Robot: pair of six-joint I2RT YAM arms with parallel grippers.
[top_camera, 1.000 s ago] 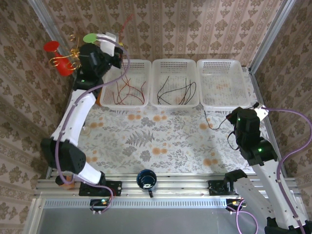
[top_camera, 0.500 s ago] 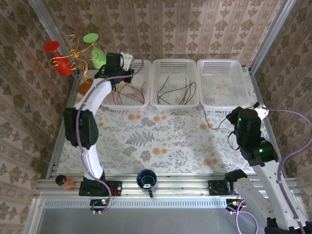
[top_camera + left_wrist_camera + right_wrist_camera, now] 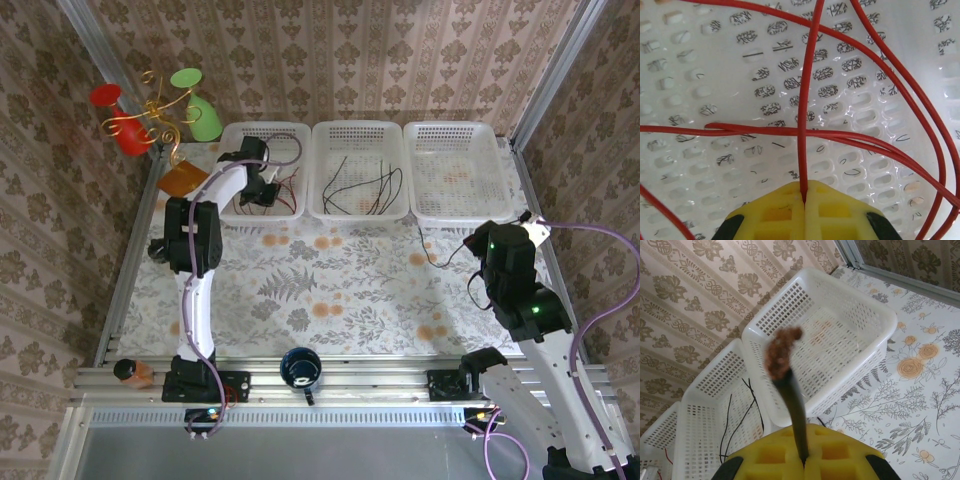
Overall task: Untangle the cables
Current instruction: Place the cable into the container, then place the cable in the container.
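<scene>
Two pincers are shut, each on a single strand. The left gripper [image 3: 804, 192] is clamped on a red cable [image 3: 807, 100] low inside the left basket [image 3: 262, 128], among the other red cables [image 3: 880, 140]. This is judged to be the laying-down step. The strand should be lowered onto the basket floor before the jaws are opened, and the wrist then lifted straight up so that no neighbouring loop is dragged out.

From the jaws the held red cable runs straight away, its long axis crossing the strands that lie across it.

The right gripper [image 3: 802, 460] is closed on a black cable [image 3: 790, 400], held over the table [image 3: 330, 290] near the right edge. That cable points up and slightly left toward the baskets, its bare coppery tip foremost. More black strands lie in the middle basket [image 3: 358, 127].
</scene>
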